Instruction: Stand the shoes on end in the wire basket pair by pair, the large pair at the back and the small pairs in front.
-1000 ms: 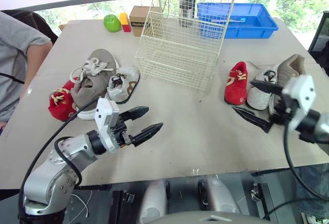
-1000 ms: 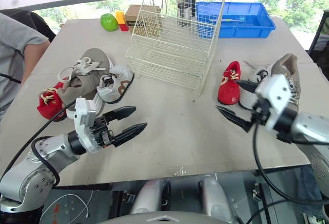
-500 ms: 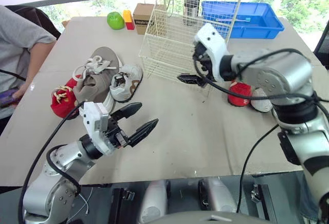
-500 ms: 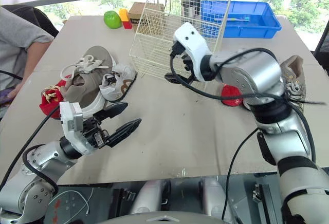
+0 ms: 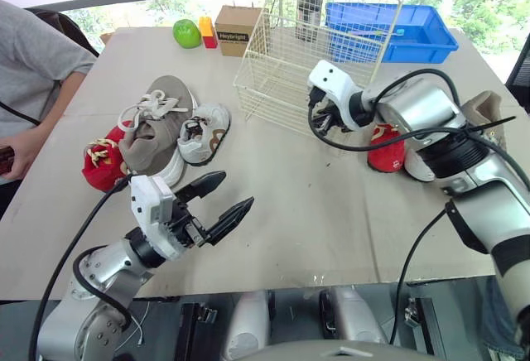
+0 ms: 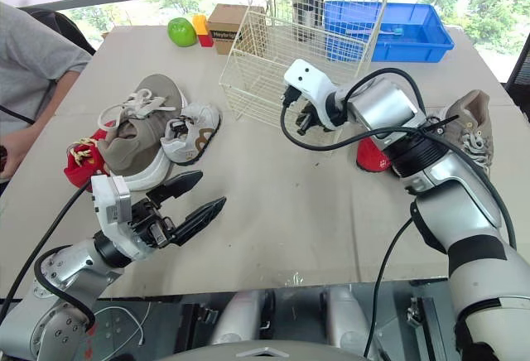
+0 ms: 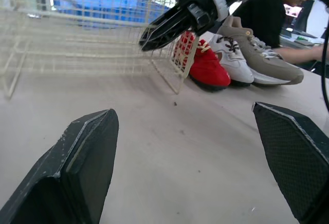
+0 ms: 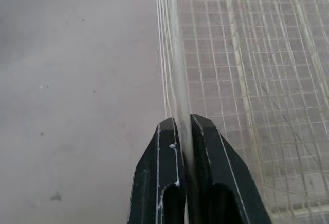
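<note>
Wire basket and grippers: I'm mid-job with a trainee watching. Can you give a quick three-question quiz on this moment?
1. True or false: the right gripper is clamped on a wire of the basket.
2. How many of the shoes are inside the basket? A) none B) two C) six
3. Fill in: the left gripper hovers over the table with its fingers ____.

Key: 1 true; 2 A; 3 open.
</note>
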